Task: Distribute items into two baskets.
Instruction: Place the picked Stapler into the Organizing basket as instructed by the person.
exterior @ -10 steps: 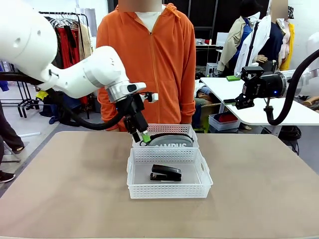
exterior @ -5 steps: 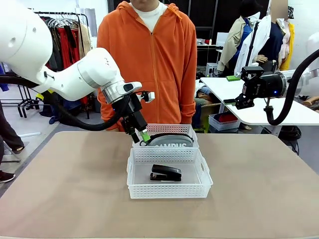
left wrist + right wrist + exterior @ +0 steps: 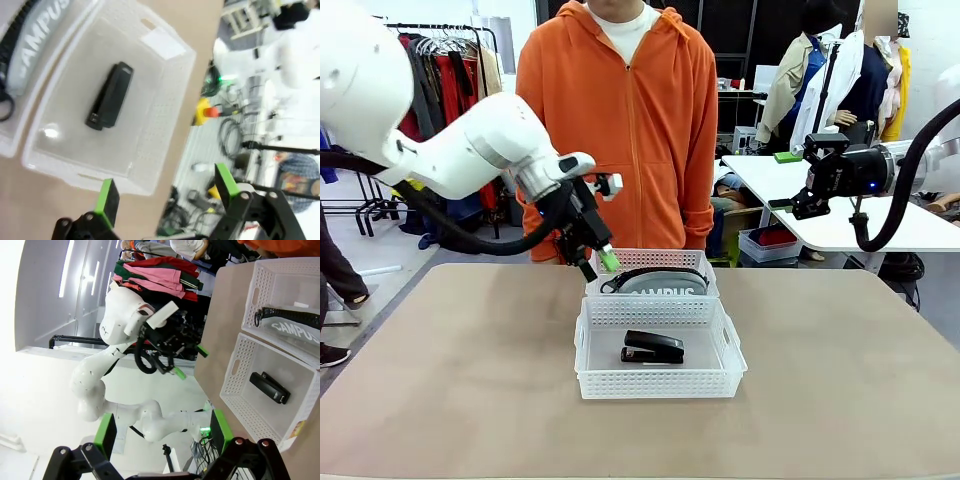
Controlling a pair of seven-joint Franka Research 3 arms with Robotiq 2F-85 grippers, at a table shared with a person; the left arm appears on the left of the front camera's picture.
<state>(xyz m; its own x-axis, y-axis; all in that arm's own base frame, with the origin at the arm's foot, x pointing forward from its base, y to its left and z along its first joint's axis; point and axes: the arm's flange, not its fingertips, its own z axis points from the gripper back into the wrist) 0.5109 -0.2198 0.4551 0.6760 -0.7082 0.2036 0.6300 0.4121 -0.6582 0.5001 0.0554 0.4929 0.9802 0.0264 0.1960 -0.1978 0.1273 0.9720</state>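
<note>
Two white lattice baskets stand end to end at the table's middle. The near basket (image 3: 660, 382) holds the black stapler (image 3: 653, 348), lying flat on its floor. In the far basket (image 3: 705, 262) lies the grey "CAMPUS" pouch (image 3: 665, 284). My left gripper (image 3: 598, 262) hangs open and empty just above the far basket's left corner. From the left wrist view, the stapler (image 3: 110, 95) and pouch (image 3: 30, 45) lie below the open left gripper (image 3: 166, 189). My right gripper (image 3: 162, 432) is open and empty, held high off the table's right side, looking down on both baskets.
A person in an orange hoodie (image 3: 620, 120) stands close behind the far basket, hands out of sight. A white label (image 3: 162, 42) is on the near basket's end wall. Bare tabletop (image 3: 450, 380) spreads on both sides of the baskets.
My left gripper has risen a little, staying open. The right arm, baskets, stapler and pouch have not moved.
</note>
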